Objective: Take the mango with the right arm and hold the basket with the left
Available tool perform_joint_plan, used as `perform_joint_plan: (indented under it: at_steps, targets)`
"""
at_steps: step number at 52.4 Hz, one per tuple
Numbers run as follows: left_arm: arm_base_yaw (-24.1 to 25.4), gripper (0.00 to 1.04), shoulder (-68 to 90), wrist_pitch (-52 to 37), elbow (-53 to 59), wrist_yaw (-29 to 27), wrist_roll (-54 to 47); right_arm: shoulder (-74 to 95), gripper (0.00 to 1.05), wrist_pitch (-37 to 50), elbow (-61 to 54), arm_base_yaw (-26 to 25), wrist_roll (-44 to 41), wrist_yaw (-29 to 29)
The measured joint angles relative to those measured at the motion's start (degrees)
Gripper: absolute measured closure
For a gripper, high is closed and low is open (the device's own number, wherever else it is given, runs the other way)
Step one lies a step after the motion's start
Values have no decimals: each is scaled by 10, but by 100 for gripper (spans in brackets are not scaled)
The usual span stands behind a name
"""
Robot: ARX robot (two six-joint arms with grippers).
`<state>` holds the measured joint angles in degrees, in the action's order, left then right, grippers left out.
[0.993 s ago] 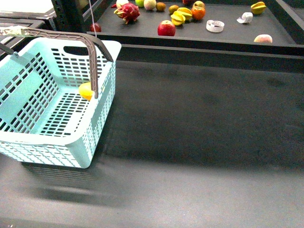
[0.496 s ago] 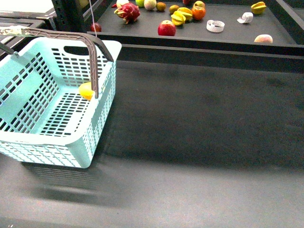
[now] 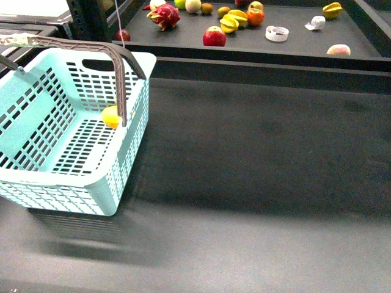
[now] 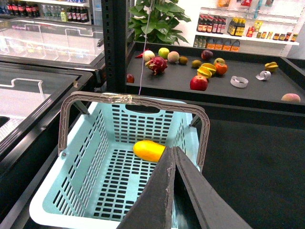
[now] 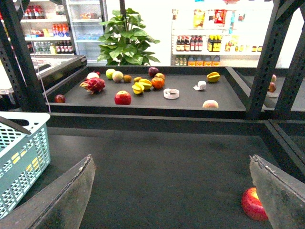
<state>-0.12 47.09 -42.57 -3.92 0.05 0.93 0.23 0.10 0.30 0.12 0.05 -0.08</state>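
The pale turquoise basket (image 3: pixel 36 183) stands at the left of the dark table, its grey-brown handles (image 3: pixel 119 85) raised. The yellow-orange mango (image 3: pixel 110 116) lies on the basket's floor near the far right wall; the left wrist view shows the mango (image 4: pixel 148 150) just beyond my left gripper (image 4: pixel 172 149). That gripper is shut with nothing between its fingers, held short of the basket and pointing toward its right side. My right gripper (image 5: pixel 171 157) is open and empty above bare table, the basket (image 5: pixel 21 157) off to one side. Neither arm shows in the front view.
A raised black shelf (image 3: pixel 183 43) behind the table carries a red apple (image 3: pixel 214 36), dragon fruit (image 3: pixel 164 16), star fruits (image 3: pixel 231 22), an orange (image 3: pixel 255 16) and tape rolls (image 3: pixel 277 33). A red apple (image 5: pixel 252 204) lies beside one right finger. Black posts (image 5: pixel 267 62) flank the shelf.
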Motion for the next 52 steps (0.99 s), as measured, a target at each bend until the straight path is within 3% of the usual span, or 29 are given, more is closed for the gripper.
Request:
perform_joint_plan:
  at_steps: [4,26,52]
  targets:
    - [0,101,-6,-18,18,0,-1,0,8,0,0,0,0,0]
    - [0,101,-192,148,28,0,-3,0,8,0,0,0,0,0]
    - [0,101,-321,273,28,0,-5,0,8,0,0,0,0,0]
